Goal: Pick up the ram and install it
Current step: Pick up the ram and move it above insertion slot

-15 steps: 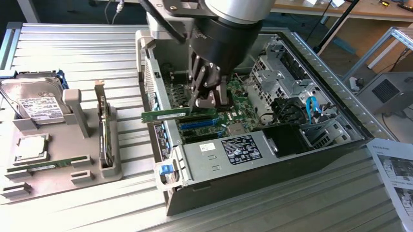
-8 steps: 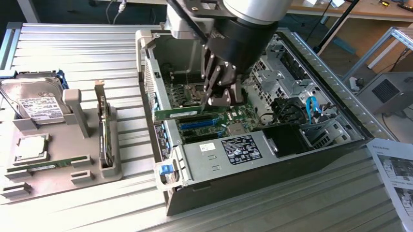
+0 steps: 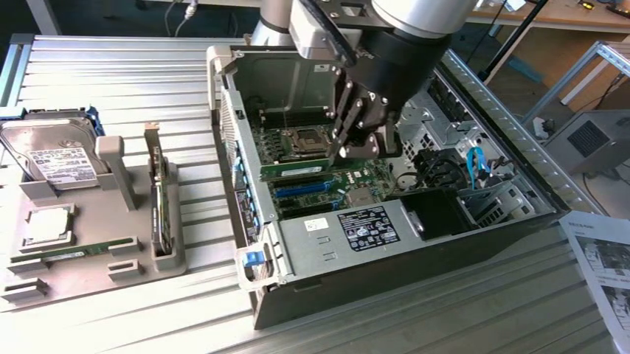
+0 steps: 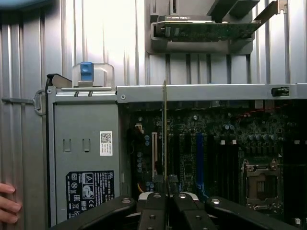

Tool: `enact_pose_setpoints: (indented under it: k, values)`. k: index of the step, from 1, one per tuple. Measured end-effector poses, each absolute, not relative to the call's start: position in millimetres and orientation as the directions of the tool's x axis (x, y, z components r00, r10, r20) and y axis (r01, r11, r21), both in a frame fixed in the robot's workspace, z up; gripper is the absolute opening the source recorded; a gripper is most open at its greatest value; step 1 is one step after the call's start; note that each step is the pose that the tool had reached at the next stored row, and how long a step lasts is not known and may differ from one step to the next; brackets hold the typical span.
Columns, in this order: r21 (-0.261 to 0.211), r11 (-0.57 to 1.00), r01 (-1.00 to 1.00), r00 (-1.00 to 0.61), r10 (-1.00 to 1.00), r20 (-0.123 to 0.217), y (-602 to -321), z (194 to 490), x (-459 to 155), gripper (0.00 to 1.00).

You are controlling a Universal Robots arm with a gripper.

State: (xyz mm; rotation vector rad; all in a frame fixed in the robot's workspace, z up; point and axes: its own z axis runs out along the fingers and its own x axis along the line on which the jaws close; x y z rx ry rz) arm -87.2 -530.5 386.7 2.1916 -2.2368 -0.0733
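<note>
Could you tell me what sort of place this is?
Probably a workshop or lab for computer assembly: an open computer case on a metal table, a tray of parts with a hard drive beside it, and a wooden workbench behind.

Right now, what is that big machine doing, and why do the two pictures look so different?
The big grey thing is a robot arm. One picture comes from a camera standing off to the side; the other from a camera on the arm's wrist, looking past its end effector. The end effector is shut on the ram, a thin green memory stick, seen edge-on from the wrist, held inside the open computer case over the motherboard. On the metal table, a grey tray holds a hard drive, a square silver processor chip and a dark expansion card standing on edge. Someone's fingers peek in beside the case.
</note>
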Motion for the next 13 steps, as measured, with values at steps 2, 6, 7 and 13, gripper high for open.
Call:
enact_pose_setpoints:
  k: [2,6,7,13]
  values:
    - [0.04,0.02,-0.999,-0.021,-0.999,-0.026,-530,387,-82,0.12]
    - [0.04,0.02,-0.999,-0.021,-0.999,-0.026,-530,387,-72,0.12]
    - [0.04,0.02,-0.999,-0.021,-0.999,-0.026,-530,387,-70,0.12]
    - [0.04,0.02,-0.999,-0.021,-0.999,-0.026,-531,387,-54,0.12]
